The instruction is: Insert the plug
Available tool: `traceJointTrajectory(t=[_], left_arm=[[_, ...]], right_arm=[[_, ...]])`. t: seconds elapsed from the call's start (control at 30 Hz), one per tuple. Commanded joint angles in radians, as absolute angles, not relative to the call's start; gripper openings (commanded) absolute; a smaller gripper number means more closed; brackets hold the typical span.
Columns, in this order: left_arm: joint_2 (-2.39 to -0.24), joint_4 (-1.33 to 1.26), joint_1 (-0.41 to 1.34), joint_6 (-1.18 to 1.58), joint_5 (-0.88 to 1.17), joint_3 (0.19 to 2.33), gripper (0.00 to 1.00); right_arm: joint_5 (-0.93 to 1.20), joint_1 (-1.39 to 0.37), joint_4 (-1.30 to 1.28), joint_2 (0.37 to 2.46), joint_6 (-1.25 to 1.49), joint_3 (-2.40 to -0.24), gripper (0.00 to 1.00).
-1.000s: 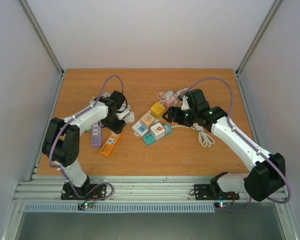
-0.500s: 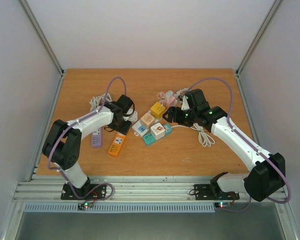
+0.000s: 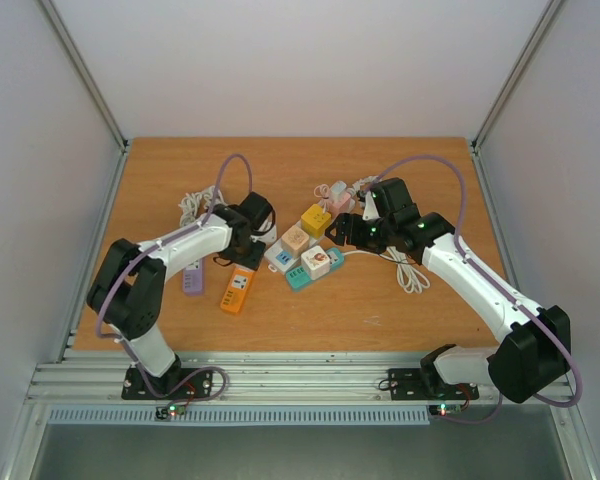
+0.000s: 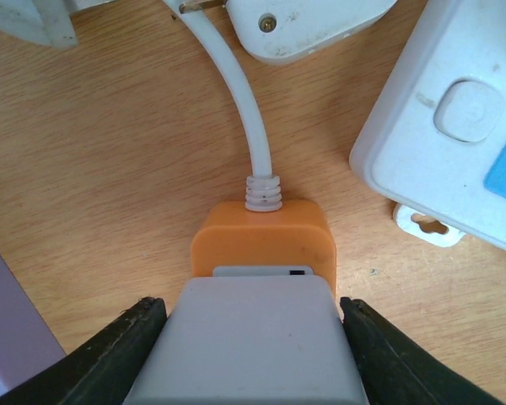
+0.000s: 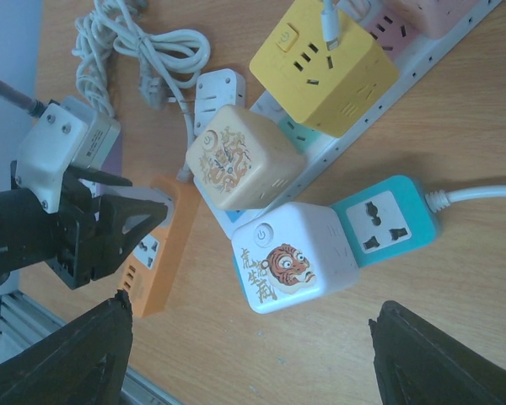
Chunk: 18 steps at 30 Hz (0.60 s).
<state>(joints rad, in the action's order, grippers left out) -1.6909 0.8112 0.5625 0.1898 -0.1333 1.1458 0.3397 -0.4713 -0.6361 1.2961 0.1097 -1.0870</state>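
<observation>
The left arm has swung toward centre, dragging the orange power strip [image 3: 235, 290]. Top view: left gripper [image 3: 240, 262] left of centre, right gripper [image 3: 343, 232] right of centre. Left wrist: jaws around the pale grey block on the strip, bottom centre; white plug [image 4: 304, 25] at top edge. Right wrist: jaws wide apart, empty.

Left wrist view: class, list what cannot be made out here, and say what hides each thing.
- Pale grey block: lower part cut off by the bottom edge of the left wrist view.
- Orange power strip: sockets hidden under that block.
- White round cable: far end leaves the top edge.
- Lilac plastic strip: only a corner shows, left edge.
</observation>
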Motion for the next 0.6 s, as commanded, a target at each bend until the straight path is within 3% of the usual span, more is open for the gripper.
traceJointTrajectory(t=[0.0,0.17,0.47,0.57], left_arm=[[-1.736,0.869,0.566,0.242,-0.137,1.195,0.61],[-1.693,0.891,0.566,0.265,-0.141,1.246,0.77],[-1.572,0.886,0.56,0.297,-0.222,1.269,0.91],[-1.515,0.825,0.558,0.271,-0.215,1.26,0.99]], right_arm=[[0.34,-0.477,-0.631,1.272,0.099,-1.087,0.78],[0.334,-0.477,-0.635,1.263,0.1,-1.086,0.79],[0.331,-0.477,-0.65,1.258,0.1,-1.094,0.79],[0.322,-0.477,-0.658,1.258,0.098,-1.099,0.79]])
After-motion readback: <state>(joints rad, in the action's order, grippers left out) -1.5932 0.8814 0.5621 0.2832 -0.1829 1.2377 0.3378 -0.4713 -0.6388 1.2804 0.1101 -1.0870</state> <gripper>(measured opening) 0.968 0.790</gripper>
